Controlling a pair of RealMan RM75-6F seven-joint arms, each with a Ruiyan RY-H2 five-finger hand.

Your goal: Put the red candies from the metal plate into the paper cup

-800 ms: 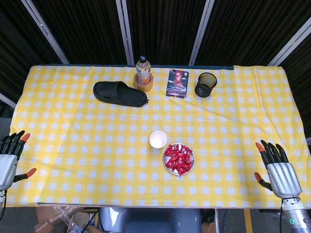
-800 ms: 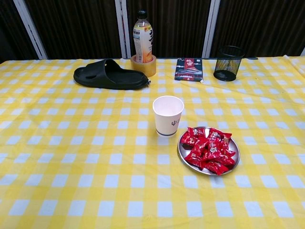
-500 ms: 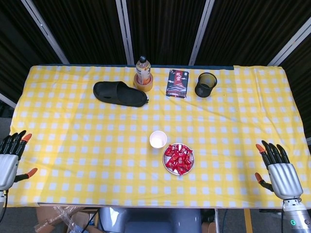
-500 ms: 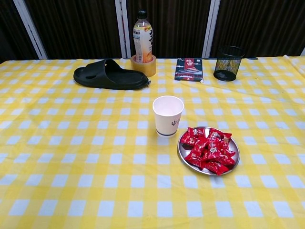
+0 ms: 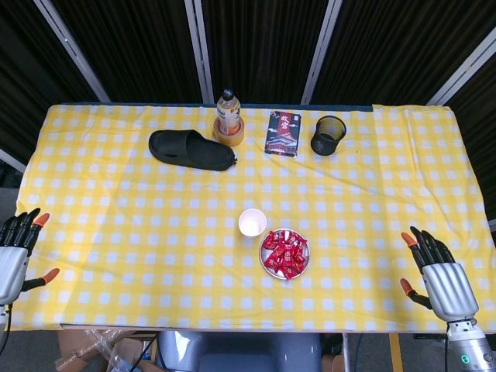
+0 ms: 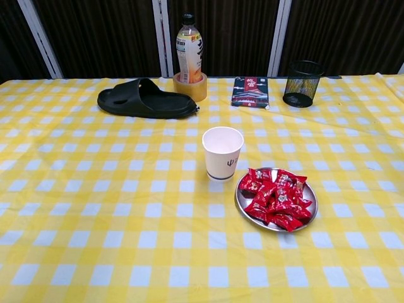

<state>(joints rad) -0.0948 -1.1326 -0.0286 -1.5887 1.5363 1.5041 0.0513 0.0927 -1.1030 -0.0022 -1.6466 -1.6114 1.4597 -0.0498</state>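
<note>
A round metal plate (image 5: 303,265) (image 6: 312,211) heaped with several red candies (image 5: 284,253) (image 6: 275,198) lies near the table's front edge. A white paper cup (image 5: 252,222) (image 6: 222,153) stands upright just left of and behind it. My left hand (image 5: 14,254) hangs at the far left edge of the head view, fingers apart, holding nothing. My right hand (image 5: 438,275) is at the lower right, over the table's front right corner, fingers spread and empty. Neither hand shows in the chest view.
Along the back stand a black slipper (image 5: 191,150) (image 6: 144,99), a drink bottle (image 5: 228,111) (image 6: 189,50) inside a tape roll (image 5: 229,133) (image 6: 192,88), a dark box (image 5: 283,133) (image 6: 250,91) and a black mesh pen cup (image 5: 328,135) (image 6: 301,83). Yellow checked cloth covers the table.
My right hand has shifted slightly left in the head view. The left hand, cup, plate and candies have not moved.
</note>
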